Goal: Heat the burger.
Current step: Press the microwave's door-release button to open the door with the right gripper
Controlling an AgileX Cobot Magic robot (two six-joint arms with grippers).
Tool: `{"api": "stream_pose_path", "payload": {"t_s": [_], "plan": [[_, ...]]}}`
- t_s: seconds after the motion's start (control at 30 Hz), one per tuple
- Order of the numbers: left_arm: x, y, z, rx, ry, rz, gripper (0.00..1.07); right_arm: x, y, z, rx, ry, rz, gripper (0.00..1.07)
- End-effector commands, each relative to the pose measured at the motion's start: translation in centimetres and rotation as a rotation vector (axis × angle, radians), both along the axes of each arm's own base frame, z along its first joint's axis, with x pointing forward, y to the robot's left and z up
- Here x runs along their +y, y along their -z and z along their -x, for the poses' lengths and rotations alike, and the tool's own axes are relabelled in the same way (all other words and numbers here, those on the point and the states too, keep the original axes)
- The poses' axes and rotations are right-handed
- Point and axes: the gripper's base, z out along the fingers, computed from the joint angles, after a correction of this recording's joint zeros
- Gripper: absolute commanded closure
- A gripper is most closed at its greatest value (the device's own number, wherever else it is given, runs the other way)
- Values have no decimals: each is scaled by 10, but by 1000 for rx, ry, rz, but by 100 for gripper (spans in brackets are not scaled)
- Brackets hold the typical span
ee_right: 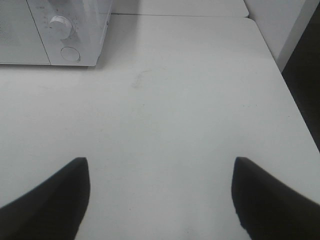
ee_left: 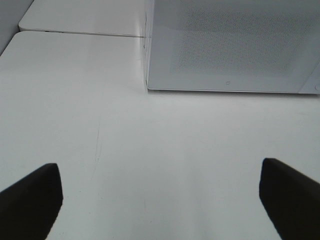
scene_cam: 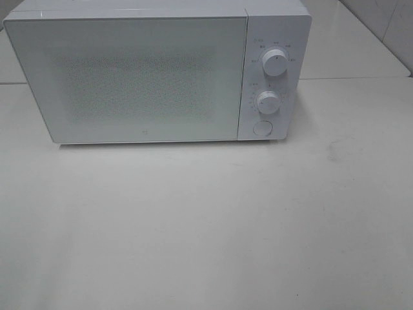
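White tabletop (scene_cam: pixel 206 226); closed microwave (scene_cam: pixel 142 71) ahead of both hands, burger not in view. Left hand (ee_left: pixel 160 167) and right hand (ee_right: pixel 160 162) released, empty; door button (ee_right: pixel 70 53) lies nearer the right hand.

The microwave (scene_cam: pixel 277 26) is white all over, and its door (scene_cam: pixel 142 71) carries a fine grey speckled dot pattern. The upper knob (scene_cam: pixel 275 64), lower knob (scene_cam: pixel 268 101) and round button (scene_cam: pixel 262 128) are white. The counter (scene_cam: pixel 206 226) is plain cream-white. The jaws are black.

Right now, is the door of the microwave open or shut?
Shut. The microwave door lies flush with the control panel, with no gap showing at its edges, and its dotted front hides the inside.
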Motion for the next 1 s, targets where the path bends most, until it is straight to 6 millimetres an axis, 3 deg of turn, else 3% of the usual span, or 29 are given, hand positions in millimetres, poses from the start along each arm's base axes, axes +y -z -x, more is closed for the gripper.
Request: {"api": "stream_pose_path", "payload": {"t_s": [0.03, 0.3, 0.5, 1.0], "plan": [[-1, -1, 3, -30, 0, 13, 6, 0, 0, 4, -25, 9, 0, 33], [-1, -1, 3, -30, 0, 13, 6, 0, 0, 4, -28, 7, -3, 33], [-1, -1, 3, -30, 0, 13, 6, 0, -13, 5, -72, 6, -3, 33], [-1, -1, 3, -30, 0, 13, 6, 1, -32, -43, -107, -2, 1, 33]]}}
